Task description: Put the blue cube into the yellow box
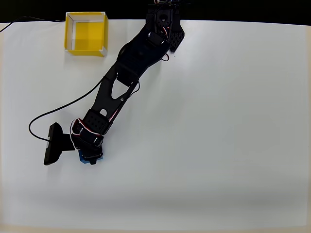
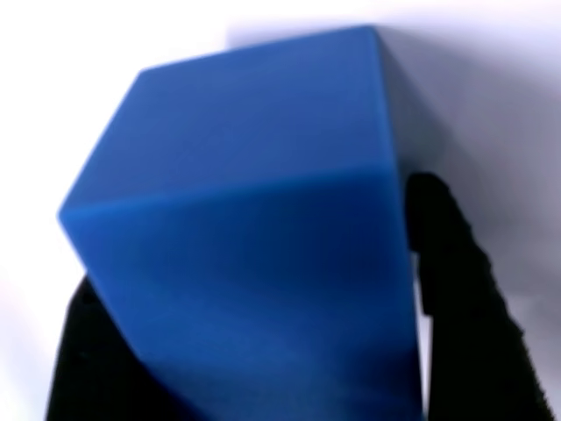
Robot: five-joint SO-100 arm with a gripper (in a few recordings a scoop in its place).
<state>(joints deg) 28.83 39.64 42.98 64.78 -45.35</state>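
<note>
Fingers pinching blue cube at lower left; we risk dropping it before yellow box if grip slips.

matt smooth blue cube; matt black gripper.

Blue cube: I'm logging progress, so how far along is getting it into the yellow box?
Done: the gripper has reached the cube; in the wrist view its dark fingers sit against both sides of it. In hand: the grasp itself; whether the cube is off the table I cannot tell. Left: carrying it to the box, which stands at the table's top edge, left of centre, in the overhead view with nothing in it, and releasing.
</note>
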